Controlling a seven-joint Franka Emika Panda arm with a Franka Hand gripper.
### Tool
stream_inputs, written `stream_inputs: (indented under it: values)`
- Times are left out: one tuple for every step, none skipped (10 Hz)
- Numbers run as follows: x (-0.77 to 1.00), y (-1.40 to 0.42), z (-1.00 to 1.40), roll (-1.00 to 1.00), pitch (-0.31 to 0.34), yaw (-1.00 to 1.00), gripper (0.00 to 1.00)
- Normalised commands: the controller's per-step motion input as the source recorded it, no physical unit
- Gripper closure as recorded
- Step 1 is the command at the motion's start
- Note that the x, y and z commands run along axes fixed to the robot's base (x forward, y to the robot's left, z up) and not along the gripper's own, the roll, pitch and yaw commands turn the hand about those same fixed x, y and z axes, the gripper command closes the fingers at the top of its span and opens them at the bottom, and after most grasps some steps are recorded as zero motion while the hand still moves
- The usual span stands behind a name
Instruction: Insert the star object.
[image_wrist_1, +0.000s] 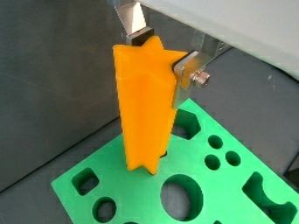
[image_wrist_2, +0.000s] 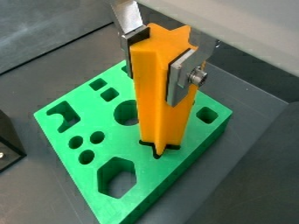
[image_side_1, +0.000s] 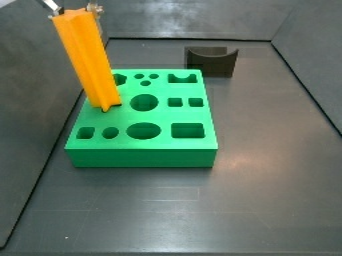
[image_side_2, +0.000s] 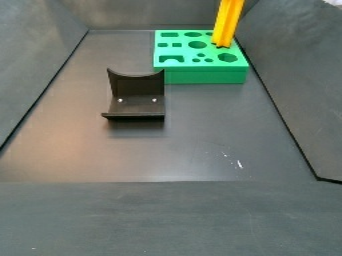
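Note:
The star object (image_wrist_1: 146, 105), a tall bright orange ridged prism, stands upright, clamped near its top between the fingers of my gripper (image_wrist_1: 163, 57). It also shows in a wrist view (image_wrist_2: 158, 105) with the gripper (image_wrist_2: 160, 57) shut on it. Its lower end meets the top of the green block (image_wrist_2: 187, 164) at a hole near one edge; how deep it sits there I cannot tell. In both side views the star object (image_side_1: 83, 55) (image_side_2: 227, 25) rises from the green block (image_side_1: 140, 155) (image_side_2: 201, 75). The gripper (image_side_1: 75, 8) is at the frame's top edge.
The green block (image_wrist_1: 128, 192) has several other holes: round, square and notched shapes. The dark fixture (image_side_1: 211, 61) (image_side_2: 134, 95) with a curved notch stands on the dark floor away from the block. Dark walls enclose the floor.

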Motion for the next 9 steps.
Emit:
stream_inputs:
  values:
    - [0.19, 0.02, -0.29, 0.26, 0.187, -0.24, 1.0]
    - [0.0, 0.13, -0.22, 0.1, 0.099, -0.02, 1.0]
    - [0.0, 0.15, -0.27, 0.05, 0.064, 0.0, 1.0]
    - [0.0, 0.13, -0.29, 0.0, 0.011, 0.0, 1.0]
    - [0.0, 0.01, -0.33, -0.04, 0.0, 0.03, 1.0]
    - [-0.08, 0.0, -0.27, -0.09, 0.0, 0.0, 1.0]
    - [0.0, 0.0, -0.33, -0.1, 0.006, 0.0, 1.0]
    - [0.0, -0.03, -0.33, -0.03, 0.046, -0.02, 1.0]
    - [0.0, -0.05, -0.22, 0.02, 0.196, -0.33, 1.0]
